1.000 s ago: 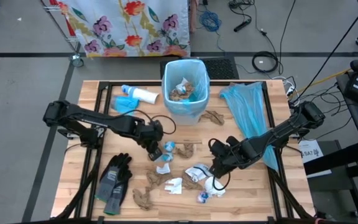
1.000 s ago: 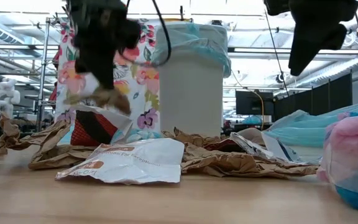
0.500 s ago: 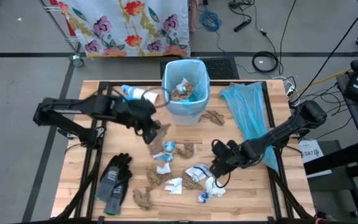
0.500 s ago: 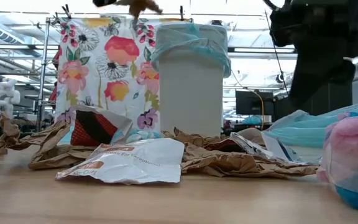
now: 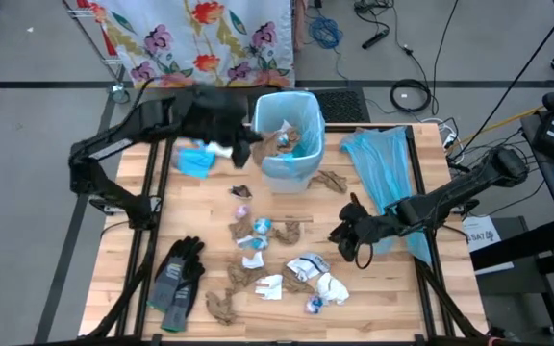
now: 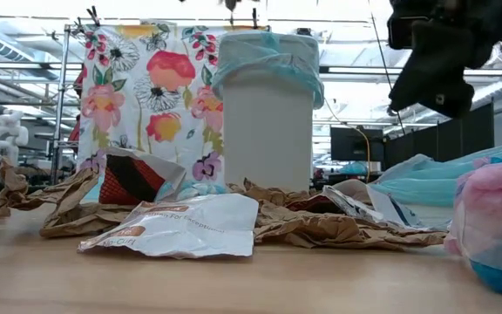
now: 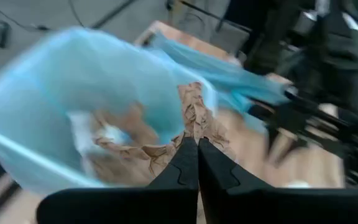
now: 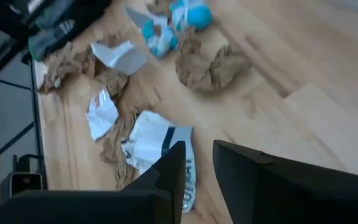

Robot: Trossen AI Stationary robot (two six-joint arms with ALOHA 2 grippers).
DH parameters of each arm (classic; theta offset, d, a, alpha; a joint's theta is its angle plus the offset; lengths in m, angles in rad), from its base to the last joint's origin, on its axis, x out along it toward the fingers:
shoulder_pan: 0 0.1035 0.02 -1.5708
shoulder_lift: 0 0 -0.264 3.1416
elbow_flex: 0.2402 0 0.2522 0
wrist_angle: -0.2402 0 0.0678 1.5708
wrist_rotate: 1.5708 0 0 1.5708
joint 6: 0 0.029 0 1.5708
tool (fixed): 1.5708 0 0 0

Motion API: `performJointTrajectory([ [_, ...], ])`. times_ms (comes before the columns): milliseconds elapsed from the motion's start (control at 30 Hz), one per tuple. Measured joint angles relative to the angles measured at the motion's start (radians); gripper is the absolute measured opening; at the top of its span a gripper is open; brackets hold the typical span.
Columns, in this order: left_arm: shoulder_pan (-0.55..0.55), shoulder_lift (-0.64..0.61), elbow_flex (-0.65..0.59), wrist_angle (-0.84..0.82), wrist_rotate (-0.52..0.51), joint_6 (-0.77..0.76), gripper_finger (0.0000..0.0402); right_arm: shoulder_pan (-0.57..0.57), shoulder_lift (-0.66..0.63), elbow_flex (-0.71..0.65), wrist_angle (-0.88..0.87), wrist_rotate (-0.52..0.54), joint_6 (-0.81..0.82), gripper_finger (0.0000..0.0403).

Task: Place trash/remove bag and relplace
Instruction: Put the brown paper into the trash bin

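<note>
The left gripper (image 5: 246,151) hangs at the near-left rim of the bin (image 5: 264,163), its fingers pressed together on a crumpled brown paper wad (image 7: 197,121); in the left wrist view the wad stands up from the fingertips with its long axis pointing toward the bag-lined opening, which lies just ahead of and below it. So the drop seems to turn on carrying the wad a little further over the rim before letting go. The right gripper (image 5: 357,238) hovers above the table right of the scattered trash (image 5: 308,269), fingers slightly apart and empty, and it is the nearer arm to the white wrapper (image 8: 160,149) lying just beyond its tips
</note>
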Motion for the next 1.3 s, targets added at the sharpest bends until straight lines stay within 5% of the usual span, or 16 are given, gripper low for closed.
performJointTrajectory([
  [200, 0.093, 0.115, 0.08, 0.106, 0.01, 0.077, 0.0024, -0.041, -0.023, 0.0, 0.002, 0.005, -0.014, 0.0068],
  [567, 0.129, 0.171, 0.097, 0.128, 0.041, 0.267, 0.0142, -0.077, -0.024, 0.0, 0.0, 0.006, 0.061, 0.0068],
  [833, 0.129, 0.055, 0.084, -0.1, 0.04, 0.338, 0.0156, -0.111, -0.023, 0.0, -0.001, 0.009, 0.125, 0.0068],
  [1000, 0.129, -0.066, -0.064, -0.188, 0.038, 0.342, 0.0157, -0.115, -0.015, 0.0, 0.0, 0.013, 0.144, 0.0068],
  [1300, 0.13, -0.299, -0.574, -0.076, 0.027, 0.345, 0.0157, -0.115, -0.013, 0.0, 0.0, 0.032, 0.169, 0.0068],
])
